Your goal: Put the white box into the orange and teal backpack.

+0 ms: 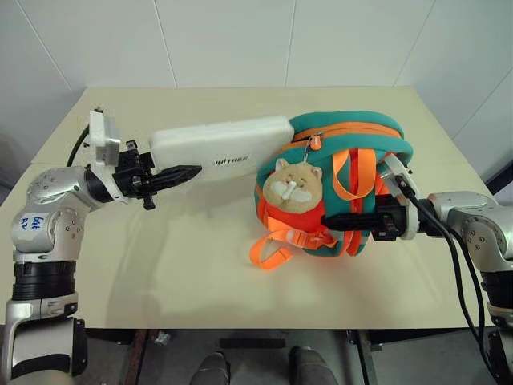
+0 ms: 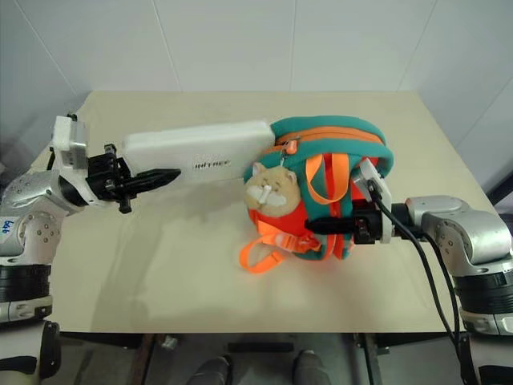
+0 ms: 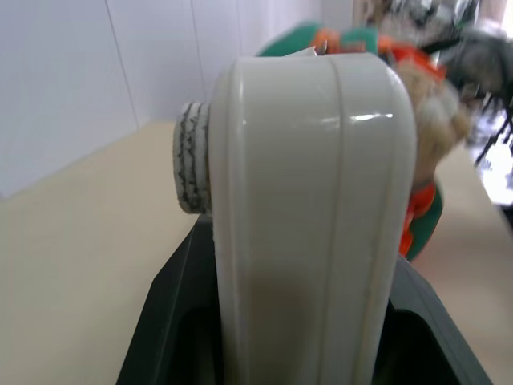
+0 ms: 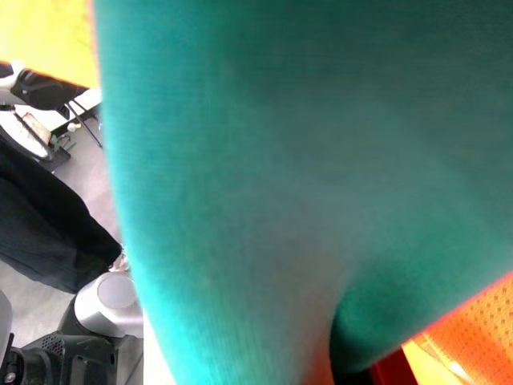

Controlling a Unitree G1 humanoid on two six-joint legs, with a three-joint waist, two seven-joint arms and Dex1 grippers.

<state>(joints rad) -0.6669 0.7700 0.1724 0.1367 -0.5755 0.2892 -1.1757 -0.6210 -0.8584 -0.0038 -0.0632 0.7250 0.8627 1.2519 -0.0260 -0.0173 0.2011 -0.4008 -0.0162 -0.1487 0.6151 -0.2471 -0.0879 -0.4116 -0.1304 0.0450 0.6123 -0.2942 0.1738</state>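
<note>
White box at the opening of the backpack.

My left gripper [image 1: 178, 174] clamps the white box [image 1: 220, 148], its far end at the opening of the orange and teal backpack [image 1: 353, 144] mid-table [image 1: 200, 281]; my right gripper [image 1: 341, 222] pinches the backpack's teal trim.

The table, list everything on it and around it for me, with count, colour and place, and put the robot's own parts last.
Table: one, beige, against a white wall.
Box: one, white with dark lettering, held off the table at its left end, its right end at the backpack's zip opening.
Backpack: one, orange with teal trim, on the table right of centre.
Plush charm: one, tan cat face, hanging on the backpack's front.
Orange straps: a loop lying on the table in front of the backpack.
Left hand: one, black fingers, shut on the box's left end.
Right hand: one, black fingers, shut on the backpack's teal edge.
</note>
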